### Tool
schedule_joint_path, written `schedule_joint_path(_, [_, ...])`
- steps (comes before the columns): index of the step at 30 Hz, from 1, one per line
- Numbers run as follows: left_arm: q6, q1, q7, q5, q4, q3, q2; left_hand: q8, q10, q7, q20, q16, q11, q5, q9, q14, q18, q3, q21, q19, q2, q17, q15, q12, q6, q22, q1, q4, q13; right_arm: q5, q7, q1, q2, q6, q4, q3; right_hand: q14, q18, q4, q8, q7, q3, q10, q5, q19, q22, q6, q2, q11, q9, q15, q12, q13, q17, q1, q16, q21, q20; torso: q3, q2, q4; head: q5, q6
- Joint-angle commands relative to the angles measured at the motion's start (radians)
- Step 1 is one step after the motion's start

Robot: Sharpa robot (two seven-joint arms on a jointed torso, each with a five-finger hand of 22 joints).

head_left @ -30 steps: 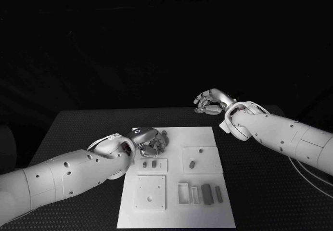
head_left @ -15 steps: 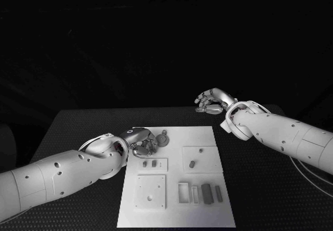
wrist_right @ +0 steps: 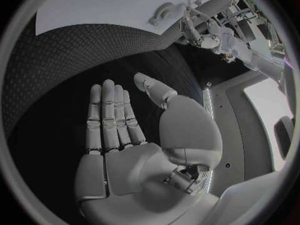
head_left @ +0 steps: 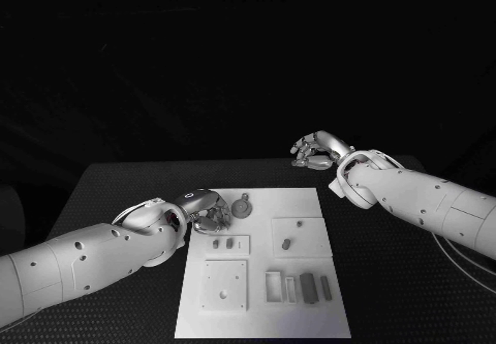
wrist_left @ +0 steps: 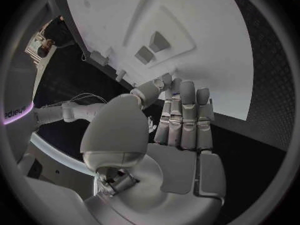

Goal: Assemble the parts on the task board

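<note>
Left hand (head_left: 207,213) is pulled back but still over the task board (head_left: 299,315); fingers curled, nothing seen held. Round part (head_left: 242,208) is left uncovered just beyond fingertips, so prob. released. Right hand (head_left: 313,153) open, empty, well apart.

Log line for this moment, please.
left hand: mostly closed, at white task board far-left corner | right hand: open, beyond board
</note>
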Motion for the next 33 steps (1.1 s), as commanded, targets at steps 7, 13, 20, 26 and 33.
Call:
schedule_joint_path(7, [0.02,0.0,-0.009,0.002,0.005,0.0,-0.008,0.006,0.008,0.0,-0.058,0.004,0.002,0.006,0.002,0.004,-0.006,0.007,0.004,0.007,0.004,-0.001,-0.001,-0.005,0.006,0.017,-0.002,-0.002,-0.001,-0.001,0.009,0.0,-0.001,0.009,0.0,0.0,0.008,0.003,0.001,0.002,0.0,-0.007,0.006,0.004,0.001,0.001,0.003,0.006,0.001,-0.001,0.0,-0.006,-0.002,0.0,0.006,-0.007,-0.005,0.01,0.0008,0.0,0.0,-0.001,-0.002])
schedule_joint_path(13, [0.011,0.0,-0.005,0.008,0.004,0.0,-0.006,0.007,0.008,0.0,-0.058,0.004,0.002,0.006,0.002,0.004,-0.006,0.007,0.004,0.007,0.005,-0.001,-0.001,-0.005,0.006,0.017,-0.002,-0.002,-0.001,-0.001,0.009,0.0,-0.001,0.009,0.001,0.0,0.008,0.003,0.001,0.002,0.0,-0.007,0.006,0.004,0.001,0.002,0.003,0.006,0.001,-0.002,0.0,-0.006,-0.003,0.0,0.006,-0.007,-0.006,0.01,0.0004,0.0,0.0007,-0.001,0.001])
schedule_joint_path(20, [-0.006,0.0,0.001,0.017,0.004,0.0,-0.002,0.007,0.009,0.0,-0.058,0.004,0.002,0.005,0.001,0.005,-0.006,0.008,0.004,0.008,0.005,-0.001,-0.001,-0.006,0.006,0.017,-0.002,-0.001,-0.001,-0.001,0.009,0.0,0.001,0.01,0.0,0.0,0.009,0.003,0.001,0.002,0.0,-0.007,0.006,0.003,0.001,0.002,0.003,0.006,0.001,-0.002,0.0,-0.006,-0.004,0.0,0.006,-0.008,-0.006,0.01,0.0005,0.0,0.0,0.001,0.002])
schedule_joint_path(26, [-0.032,0.0,0.014,0.039,0.005,0.0,-0.001,0.008,0.01,0.0,-0.058,0.004,0.001,0.006,0.001,0.007,-0.006,0.009,0.005,0.01,0.005,-0.002,-0.001,-0.005,0.007,0.017,-0.002,0.0,-0.002,-0.001,0.01,0.0,0.001,0.01,-0.001,0.0,0.009,0.004,0.001,0.002,0.0,-0.007,0.006,0.003,0.001,0.002,0.004,0.006,0.001,-0.002,0.001,-0.006,-0.004,0.0,0.006,-0.008,-0.007,0.011,0.0006,0.0,0.0004,0.0,0.002])
schedule_joint_path(33, [-0.045,0.0,0.024,0.063,0.012,0.0,-0.005,0.008,0.011,-0.001,-0.06,0.007,0.001,0.006,0.001,0.013,-0.004,0.01,0.006,0.015,0.005,-0.001,-0.003,-0.006,0.007,0.016,-0.002,0.001,-0.002,-0.001,0.01,0.0,0.002,0.011,-0.001,0.0,0.008,0.004,0.001,0.002,0.0,-0.008,0.006,0.003,0.0,0.002,0.004,0.007,0.001,-0.002,0.001,-0.006,-0.005,0.0,0.007,-0.008,-0.007,0.011,0.0004,0.0,0.0004,0.0,0.003])
